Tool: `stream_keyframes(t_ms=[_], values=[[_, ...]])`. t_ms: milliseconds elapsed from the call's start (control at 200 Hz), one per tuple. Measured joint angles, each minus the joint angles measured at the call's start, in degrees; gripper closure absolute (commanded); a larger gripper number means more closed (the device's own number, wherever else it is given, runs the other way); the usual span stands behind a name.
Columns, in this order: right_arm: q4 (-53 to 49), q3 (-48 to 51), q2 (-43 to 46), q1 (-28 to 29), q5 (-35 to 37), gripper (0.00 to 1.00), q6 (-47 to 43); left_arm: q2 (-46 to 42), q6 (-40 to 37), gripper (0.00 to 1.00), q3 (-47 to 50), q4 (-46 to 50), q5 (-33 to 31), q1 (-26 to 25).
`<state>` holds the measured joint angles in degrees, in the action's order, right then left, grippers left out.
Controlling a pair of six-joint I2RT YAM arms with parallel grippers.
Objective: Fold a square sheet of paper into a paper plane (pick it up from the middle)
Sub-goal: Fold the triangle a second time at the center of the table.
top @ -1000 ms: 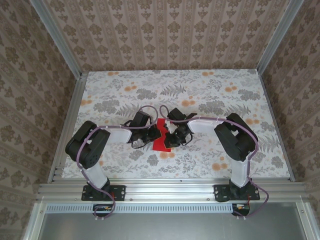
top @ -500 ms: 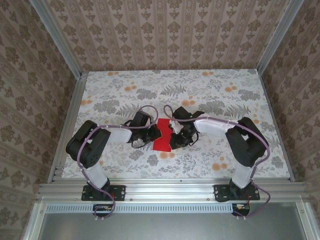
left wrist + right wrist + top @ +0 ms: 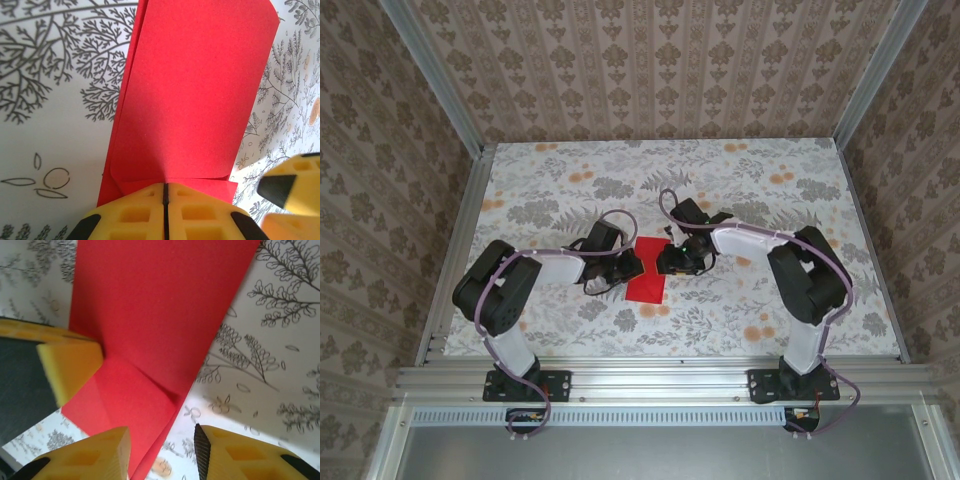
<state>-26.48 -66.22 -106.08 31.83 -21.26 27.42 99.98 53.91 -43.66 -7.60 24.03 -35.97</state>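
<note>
square sheet of paper [image 3: 647,275] sits folded at the centre of the frame on the floral table [image 3: 750,170]. we see our left gripper [image 3: 164,189] pinched shut on its edge, and our right gripper [image 3: 161,437] parted, jaws either side of a folded corner.

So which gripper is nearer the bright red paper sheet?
Left. The left gripper is shut on one edge of the bright red paper sheet; the right gripper stands open astride the opposite edge.

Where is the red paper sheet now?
The red paper sheet is at the table's centre in the top view, between the left gripper, shut on its edge, and the right gripper.
</note>
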Motion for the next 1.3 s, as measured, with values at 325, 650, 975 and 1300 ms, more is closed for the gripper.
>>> stream_keyframes(t_ms=[325, 650, 975, 1300], values=[[1.31, -0.33, -2.86, -0.2, -3.96, 0.65, 0.04, 0.07, -0.15, 0.89, -0.37, 0.55, 0.0, 0.0], [3.23, -0.35, -3.91, -0.2, -7.89, 0.79, 0.59, 0.02, -0.28, 0.82, -0.79, 1.18, -0.04, -0.07], [4.55, -0.33, -3.93, -0.2, -9.05, 0.93, 0.85, -7.82, -0.28, 0.54, 2.23, 4.98, -1.92, -0.11], [4.7, -0.46, -5.88, -0.2, -9.16, 0.95, -1.25, -17.03, 2.71, 0.74, 11.04, 6.03, -3.17, -3.28]])
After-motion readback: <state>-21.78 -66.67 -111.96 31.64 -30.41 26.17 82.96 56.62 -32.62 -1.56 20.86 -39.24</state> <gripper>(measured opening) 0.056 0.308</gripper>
